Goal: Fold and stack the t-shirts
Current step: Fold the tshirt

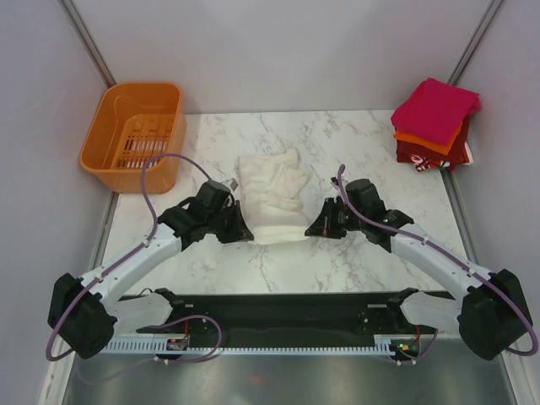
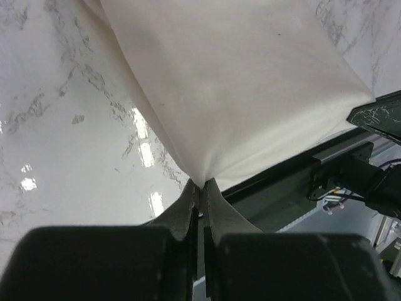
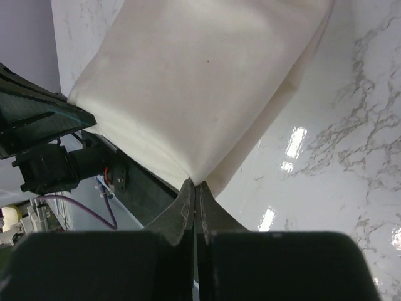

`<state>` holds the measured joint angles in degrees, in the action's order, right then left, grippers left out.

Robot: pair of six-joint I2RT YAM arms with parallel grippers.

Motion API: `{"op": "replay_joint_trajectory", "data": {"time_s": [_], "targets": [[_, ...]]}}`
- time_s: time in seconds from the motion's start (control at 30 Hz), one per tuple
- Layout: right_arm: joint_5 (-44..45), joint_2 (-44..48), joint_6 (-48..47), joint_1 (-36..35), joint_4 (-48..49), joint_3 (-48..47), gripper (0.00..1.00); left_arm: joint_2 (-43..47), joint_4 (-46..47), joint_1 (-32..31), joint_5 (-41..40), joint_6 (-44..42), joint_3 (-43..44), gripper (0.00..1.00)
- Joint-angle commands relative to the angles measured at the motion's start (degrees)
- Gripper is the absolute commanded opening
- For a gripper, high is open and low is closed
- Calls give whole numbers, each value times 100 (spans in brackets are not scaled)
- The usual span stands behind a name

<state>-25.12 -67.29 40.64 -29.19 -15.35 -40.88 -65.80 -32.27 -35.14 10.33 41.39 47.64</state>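
The cream-white t-shirt (image 1: 274, 196) lies bunched in the middle of the marble table, its near edge lifted and stretched between both grippers. My left gripper (image 1: 245, 235) is shut on its near left corner, seen in the left wrist view (image 2: 202, 183). My right gripper (image 1: 310, 229) is shut on its near right corner, seen in the right wrist view (image 3: 195, 183). The cloth (image 2: 244, 81) spreads taut away from each pinch (image 3: 194, 81). A stack of folded shirts sits at the far right: magenta-pink (image 1: 434, 110) on top, orange (image 1: 429, 140) below, dark red (image 1: 434, 155) underneath.
An orange slotted basket (image 1: 137, 135) stands at the far left corner. Grey walls close in the back and sides. The black base rail (image 1: 278, 316) runs along the near edge.
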Motion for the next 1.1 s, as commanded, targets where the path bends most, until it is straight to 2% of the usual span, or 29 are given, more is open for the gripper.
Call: {"op": "replay_joint_trajectory", "data": {"time_s": [0.0, 0.17, 0.5, 0.77, 0.93, 1.07], "targets": [[253, 347, 277, -113, -582, -156, 0, 391, -727, -11, 163, 423, 175, 2], [491, 340, 77, -131, -1108, -1094, 0, 384, -1298, -2, -66, 432, 999, 3], [711, -1091, -469, -131, -1488, -2766, 0, -644, -1756, 129, -83, 98, 2302, 6], [711, -2165, -786, -8, -1602, -3996, 0, -1487, -1765, 621, -40, -210, 2926, 6], [711, -2965, -988, 177, -1795, -4892, 0, -1901, -1765, 1140, -40, -245, 3260, 6], [711, -3614, -1085, 291, -1945, -5482, 0, -2384, -1774, 1500, 329, -719, 3541, 6]]}}
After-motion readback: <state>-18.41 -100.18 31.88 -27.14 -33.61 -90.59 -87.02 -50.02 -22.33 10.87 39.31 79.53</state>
